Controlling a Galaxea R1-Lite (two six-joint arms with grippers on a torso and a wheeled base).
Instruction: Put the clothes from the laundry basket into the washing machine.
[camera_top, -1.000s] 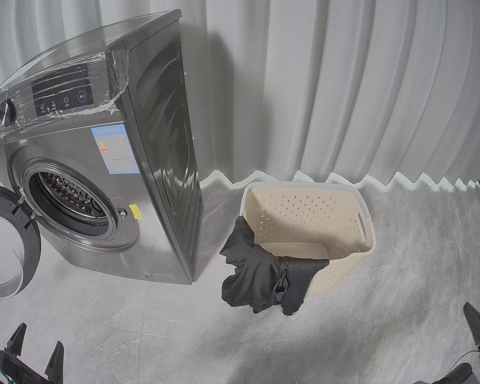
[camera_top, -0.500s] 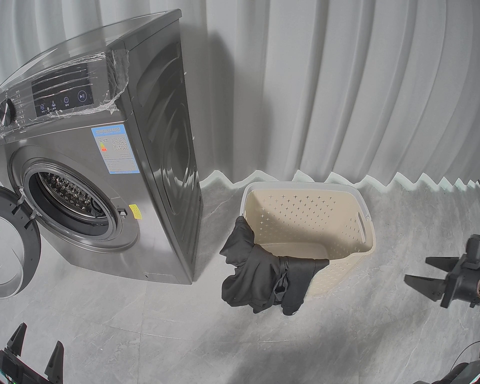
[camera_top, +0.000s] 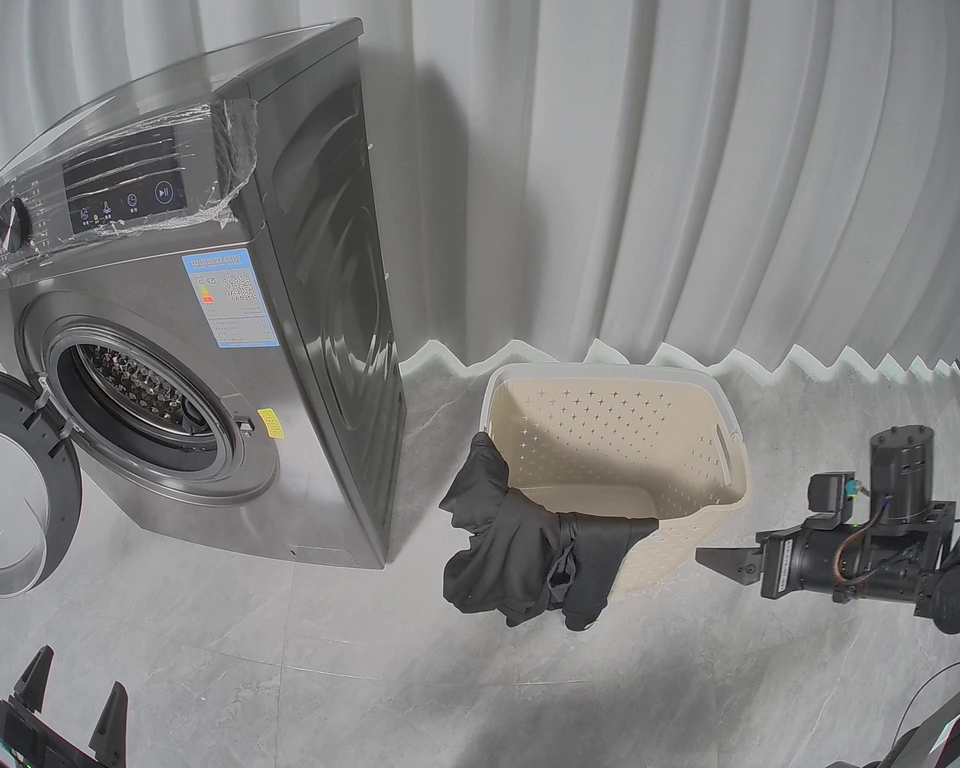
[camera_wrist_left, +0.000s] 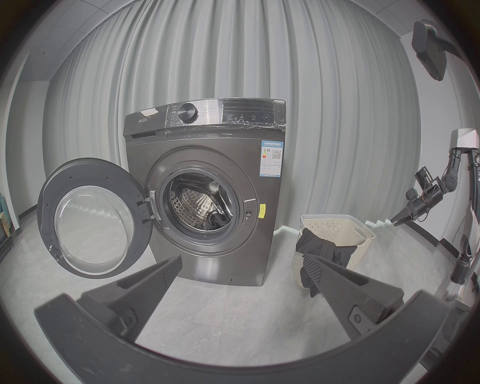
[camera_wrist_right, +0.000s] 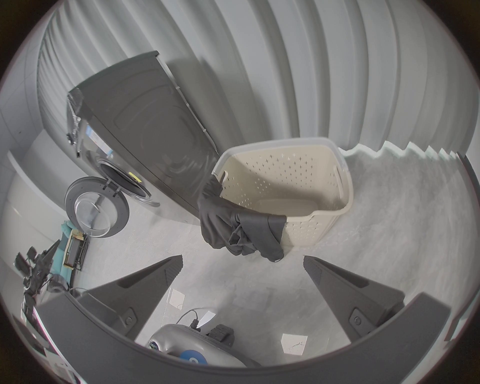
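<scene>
A beige laundry basket (camera_top: 600, 372) stands on the floor right of the grey washing machine (camera_top: 200, 300). A dark garment (camera_top: 520, 550) hangs over the basket's front left rim, bunched down its outside. The machine's round door (camera_top: 30, 500) is swung open, baring the drum (camera_top: 140, 395). Something dark lies inside the drum (camera_wrist_left: 217, 218). My right gripper (camera_top: 722, 562) hovers open just right of the basket, level with its lower wall, pointing at it. In the right wrist view the garment (camera_wrist_right: 235, 225) and basket (camera_wrist_right: 300, 175) lie beyond the open right gripper (camera_wrist_right: 241, 260). My left gripper (camera_top: 80, 672) is open, low at the front left.
White curtains (camera_top: 650, 180) close off the back. Bare grey floor (camera_top: 300, 620) stretches in front of machine and basket. The open door juts out at the machine's left. Small white scraps (camera_wrist_right: 292, 344) lie on the floor near me.
My right arm has come in from the right edge and moved left and down, to just beside the basket. The left gripper, the garment and the basket have stayed put.
</scene>
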